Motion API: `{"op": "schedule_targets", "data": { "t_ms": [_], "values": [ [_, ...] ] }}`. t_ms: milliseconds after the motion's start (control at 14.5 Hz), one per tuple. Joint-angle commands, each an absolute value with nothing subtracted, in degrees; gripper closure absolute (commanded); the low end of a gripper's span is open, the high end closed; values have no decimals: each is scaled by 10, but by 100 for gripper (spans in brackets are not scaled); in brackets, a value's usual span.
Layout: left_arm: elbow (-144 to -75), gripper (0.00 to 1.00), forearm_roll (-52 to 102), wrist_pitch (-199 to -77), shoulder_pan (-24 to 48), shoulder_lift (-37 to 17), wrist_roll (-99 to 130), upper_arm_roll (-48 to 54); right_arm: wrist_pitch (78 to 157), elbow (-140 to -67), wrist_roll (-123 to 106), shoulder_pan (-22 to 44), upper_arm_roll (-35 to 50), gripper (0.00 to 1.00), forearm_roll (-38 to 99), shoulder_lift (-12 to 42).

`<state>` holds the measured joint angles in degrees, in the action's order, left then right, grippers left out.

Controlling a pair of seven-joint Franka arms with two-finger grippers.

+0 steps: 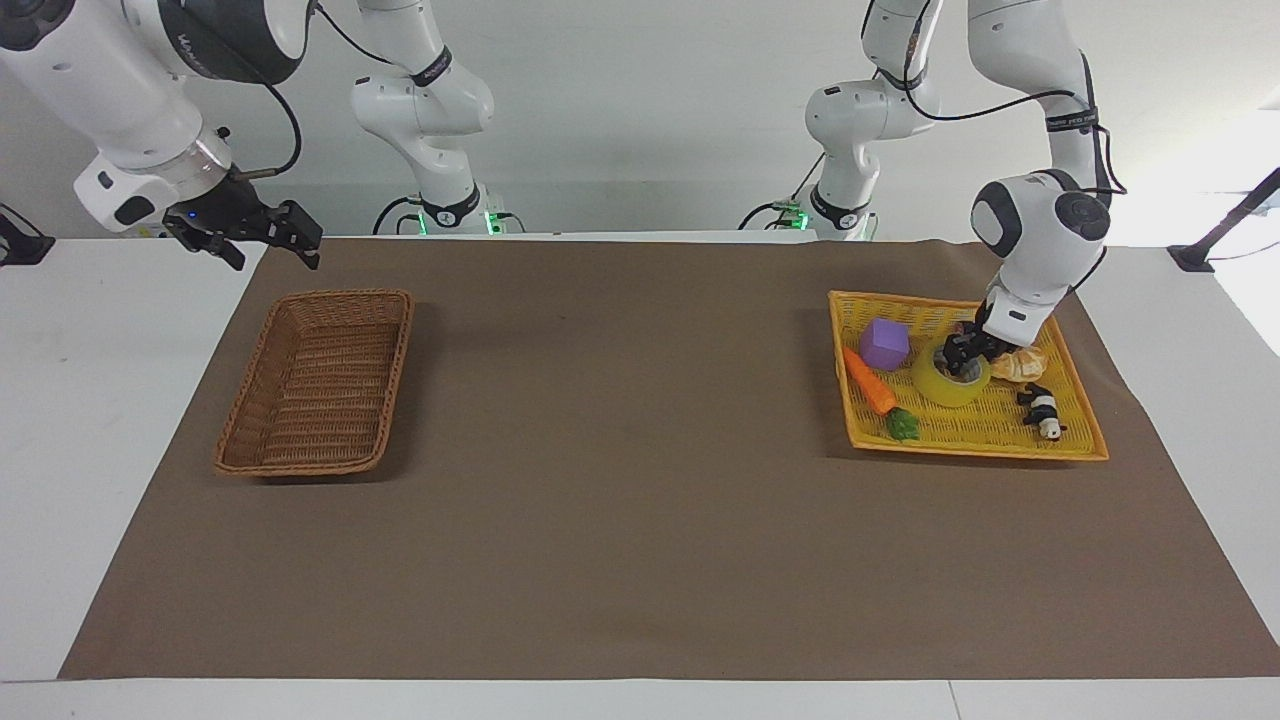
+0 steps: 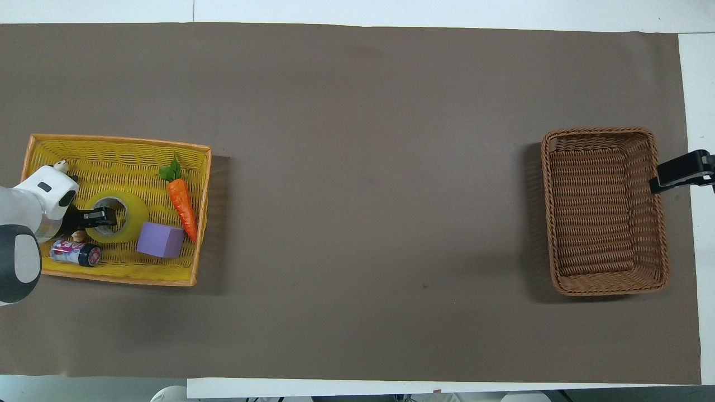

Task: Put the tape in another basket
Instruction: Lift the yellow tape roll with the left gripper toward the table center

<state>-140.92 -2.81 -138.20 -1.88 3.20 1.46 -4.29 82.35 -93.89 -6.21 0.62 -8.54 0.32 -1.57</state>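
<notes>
The yellow tape (image 1: 940, 386) lies in the bright yellow tray (image 1: 975, 452) at the left arm's end of the table; it also shows in the overhead view (image 2: 132, 214). My left gripper (image 1: 963, 354) reaches down into the tray and is part open around the roll's wall, one finger inside the core, as also seen in the overhead view (image 2: 106, 217). The dark brown wicker basket (image 1: 345, 294) stands empty at the right arm's end (image 2: 600, 131). My right gripper (image 1: 275, 246) waits open in the air beside the basket's end rim (image 2: 678, 172).
The tray also holds a purple cube (image 1: 885, 343), a toy carrot (image 1: 868, 382), a panda figure (image 1: 1042, 408), a bread-like piece (image 1: 1022, 365) and a small can (image 2: 75, 252). A brown mat (image 1: 620, 480) covers the table between tray and basket.
</notes>
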Motion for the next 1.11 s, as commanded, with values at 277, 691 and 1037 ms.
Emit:
{"op": "schedule_targets", "data": {
  "t_ms": [277, 691, 1037],
  "values": [
    [-1422, 71, -33, -1409, -1, 12, 25, -42, 818, -941, -75, 6, -86, 0, -2, -20],
    [-1330, 100, -33, -1303, -1, 10, 15, -42, 818, -941, -75, 6, -86, 0, -2, -20],
    [-1082, 100, 57, -1091, 74, -31, 72, -40, 818, -941, -75, 6, -86, 0, -2, -20]
  ]
}}
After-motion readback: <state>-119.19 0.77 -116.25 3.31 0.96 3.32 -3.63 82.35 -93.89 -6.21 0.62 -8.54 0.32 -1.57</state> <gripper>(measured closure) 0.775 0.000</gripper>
